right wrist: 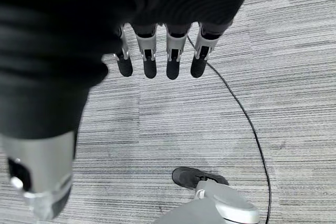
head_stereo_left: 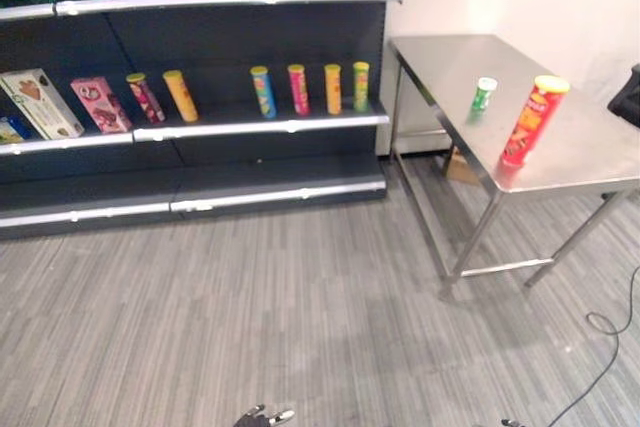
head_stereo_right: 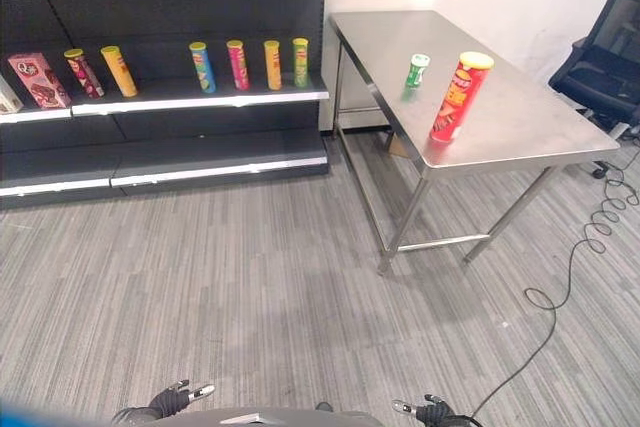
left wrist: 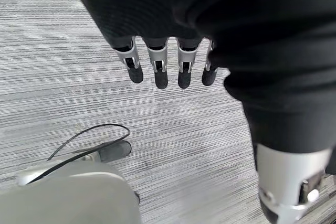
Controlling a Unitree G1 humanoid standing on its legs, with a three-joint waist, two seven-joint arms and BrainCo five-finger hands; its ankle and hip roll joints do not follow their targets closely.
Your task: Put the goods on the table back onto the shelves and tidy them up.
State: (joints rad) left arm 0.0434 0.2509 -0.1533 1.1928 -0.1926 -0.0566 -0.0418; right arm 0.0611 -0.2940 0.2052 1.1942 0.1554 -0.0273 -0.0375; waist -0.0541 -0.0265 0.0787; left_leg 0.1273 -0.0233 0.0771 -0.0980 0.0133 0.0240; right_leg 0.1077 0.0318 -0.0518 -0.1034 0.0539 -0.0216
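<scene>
Left wrist view: left hand [left wrist: 168,66] fingers straight, empty, over floor; right hand [right wrist: 157,56] likewise.

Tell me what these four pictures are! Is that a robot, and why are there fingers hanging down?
Yes, it is a robot that walks on two legs. Two pictures come from cameras in its head, looking down at a shop corner. There you see a metal table with a tall red can and a small green can standing on it. Beside it is a dark shelf with colourful cans in a row and a pink box. The other two pictures come from cameras on its wrists. They show the left hand and the right hand, fingers straight, hanging above the grey floor. Both hands hold nothing. The job is to put the table's cans back on the shelf.
</scene>
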